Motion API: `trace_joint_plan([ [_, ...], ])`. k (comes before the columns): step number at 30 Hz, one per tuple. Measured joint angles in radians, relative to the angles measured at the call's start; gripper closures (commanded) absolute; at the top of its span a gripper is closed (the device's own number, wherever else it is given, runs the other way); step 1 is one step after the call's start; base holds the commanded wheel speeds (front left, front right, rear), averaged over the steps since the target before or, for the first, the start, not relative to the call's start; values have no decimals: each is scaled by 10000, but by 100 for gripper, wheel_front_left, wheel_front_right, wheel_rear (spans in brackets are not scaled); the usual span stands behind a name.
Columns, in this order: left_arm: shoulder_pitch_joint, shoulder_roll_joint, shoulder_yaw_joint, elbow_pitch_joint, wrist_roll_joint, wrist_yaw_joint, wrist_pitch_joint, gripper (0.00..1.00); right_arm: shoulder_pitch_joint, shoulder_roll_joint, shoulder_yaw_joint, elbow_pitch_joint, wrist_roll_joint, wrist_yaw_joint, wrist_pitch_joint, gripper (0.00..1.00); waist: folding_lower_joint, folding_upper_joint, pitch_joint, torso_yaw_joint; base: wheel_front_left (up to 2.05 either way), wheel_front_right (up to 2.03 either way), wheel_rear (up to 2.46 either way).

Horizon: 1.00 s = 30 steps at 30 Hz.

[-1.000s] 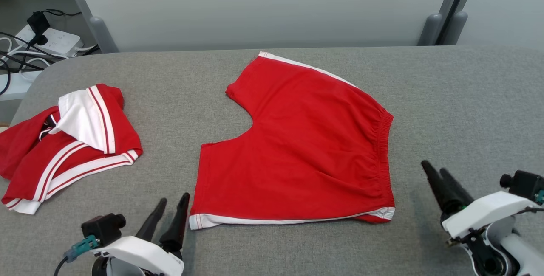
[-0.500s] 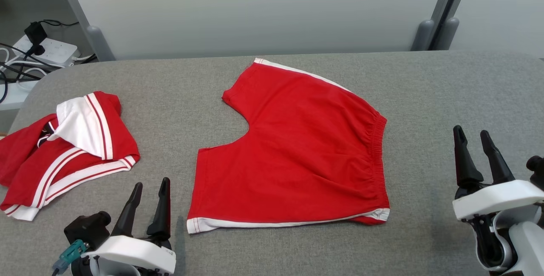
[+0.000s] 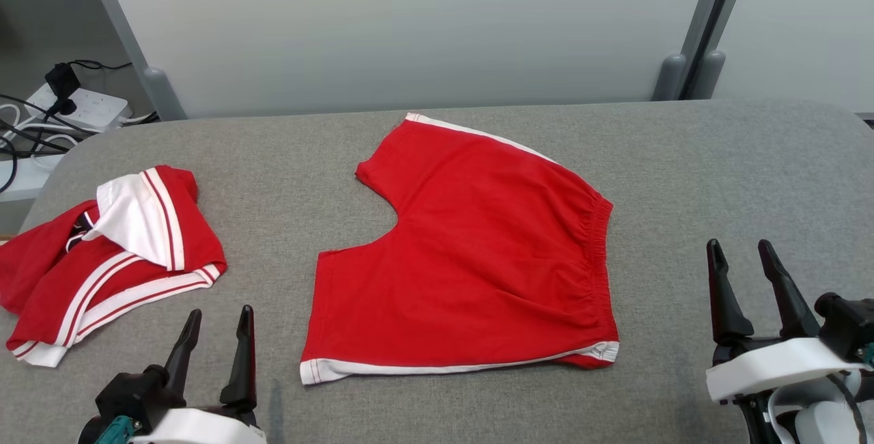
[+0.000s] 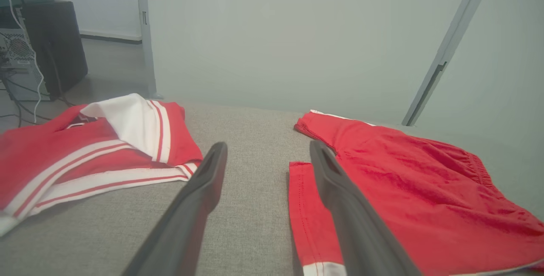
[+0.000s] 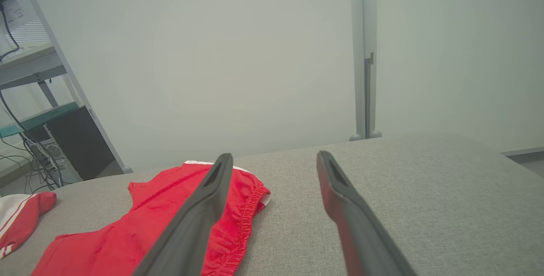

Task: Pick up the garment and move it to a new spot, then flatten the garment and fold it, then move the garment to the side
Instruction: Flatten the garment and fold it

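the red shorts [image 3: 471, 259] lie flat in the middle of the grey table [image 3: 683, 177], waistband to the right, one white-trimmed leg hem nearest the robot. a crumpled red and white top [image 3: 102, 259] lies well apart at the table's left edge. the left fingers [image 3: 242, 355] and right fingers [image 3: 720, 294] stand apart and empty, either side of the shorts

Left gripper [image 3: 220, 314]: lower left of the head view, fingers pointing up the view, jaws parted, nothing held. Right gripper [image 3: 739, 247]: lower right, same pose, jaws parted, nothing held.
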Motion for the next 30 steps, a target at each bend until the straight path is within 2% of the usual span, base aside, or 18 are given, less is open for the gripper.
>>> trace_joint_plan([
  [7,559,0,-215,-600,656,571,0,0,535,221,-13,-278,-658,0,0,0,0,0,-97,-80,0,0,0],
  [15,923,6,-583,-825,1227,1032,0,0,1196,443,94,-485,-1325,0,0,0,0,0,-220,-106,0,0,0],
  [22,1205,19,-846,-826,1507,1327,0,0,1490,479,437,-136,-1825,0,0,0,0,0,-297,-124,0,0,0],
  [30,1376,21,-1076,-673,1565,1503,2,0,1596,487,520,82,-1854,0,0,0,0,0,-285,-125,0,0,0],
])
